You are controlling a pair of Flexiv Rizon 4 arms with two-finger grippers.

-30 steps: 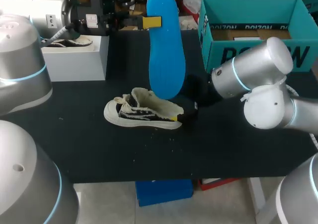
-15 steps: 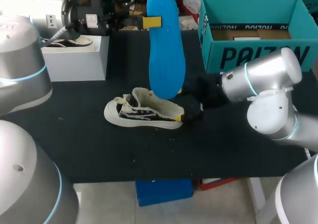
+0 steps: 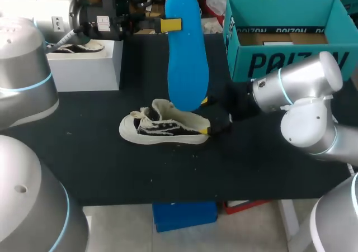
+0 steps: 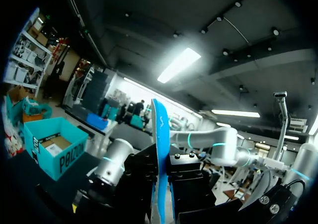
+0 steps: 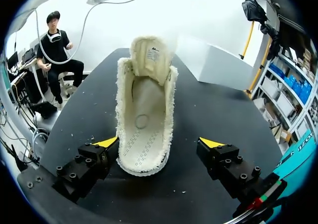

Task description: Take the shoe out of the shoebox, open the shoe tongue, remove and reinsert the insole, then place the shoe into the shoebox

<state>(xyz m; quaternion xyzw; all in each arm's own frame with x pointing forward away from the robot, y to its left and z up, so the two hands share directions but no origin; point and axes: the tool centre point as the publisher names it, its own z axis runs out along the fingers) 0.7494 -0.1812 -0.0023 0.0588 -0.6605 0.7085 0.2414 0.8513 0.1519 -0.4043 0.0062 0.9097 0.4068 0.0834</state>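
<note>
Overhead and close right-wrist views of shoe [image 3: 163, 130]

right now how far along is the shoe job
Done: the shoe lies on the table, out of the teal shoebox, its tongue folded open and the blue insole removed. In hand: the left gripper holds the insole upright above the shoe; the right gripper sits open around the heel. Left: reinsert the insole, then box the shoe.

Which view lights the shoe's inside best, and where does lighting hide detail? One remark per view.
Right wrist view: shoe brightly lit, inside plain to see. Left wrist view: dim, glare overhead, insole edge-on amid dark parts. Head view: black table swallows shadows.
</note>
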